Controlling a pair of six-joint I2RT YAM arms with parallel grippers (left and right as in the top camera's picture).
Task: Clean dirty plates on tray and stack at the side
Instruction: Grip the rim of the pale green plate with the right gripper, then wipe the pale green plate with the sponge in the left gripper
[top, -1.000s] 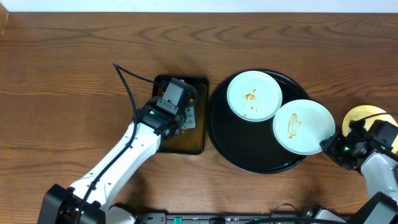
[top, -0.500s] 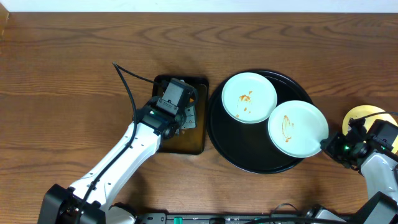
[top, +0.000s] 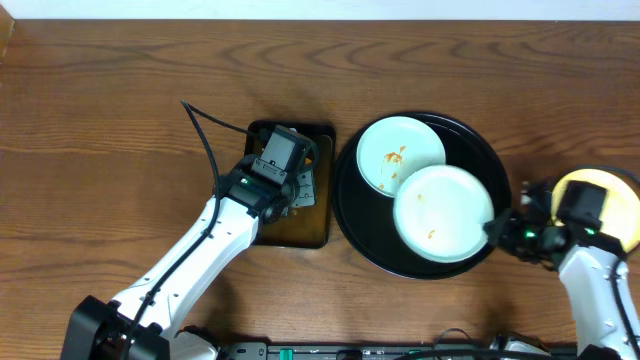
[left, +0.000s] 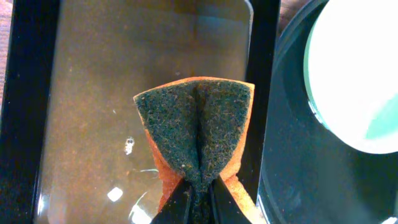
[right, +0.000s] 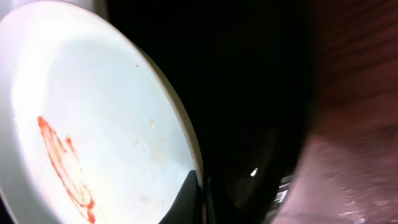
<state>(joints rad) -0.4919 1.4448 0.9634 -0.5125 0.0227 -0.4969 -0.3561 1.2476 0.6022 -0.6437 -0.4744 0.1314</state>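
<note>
The round black tray (top: 365, 235) holds two mint-white plates. The rear plate (top: 395, 150) has an orange smear and lies flat. My right gripper (top: 492, 231) is shut on the rim of the front plate (top: 440, 215), which partly overlaps the rear one; its smear shows in the right wrist view (right: 93, 143). A cream-yellow plate (top: 600, 190) lies on the table at the far right, mostly under my right arm. My left gripper (left: 199, 190) is shut on a folded orange-and-green sponge (left: 199, 124) over the small rectangular tray (left: 93, 93).
The rectangular dark tray (top: 312, 235) with a film of water stands just left of the black tray. A black cable (top: 205, 130) loops along my left arm from its gripper. The wooden table (top: 120, 100) stretches left and back.
My right gripper has moved left with the front plate, carrying it further over the black tray until it overlaps the rear plate. The rear plate shifted slightly left. The left arm has not moved.
</note>
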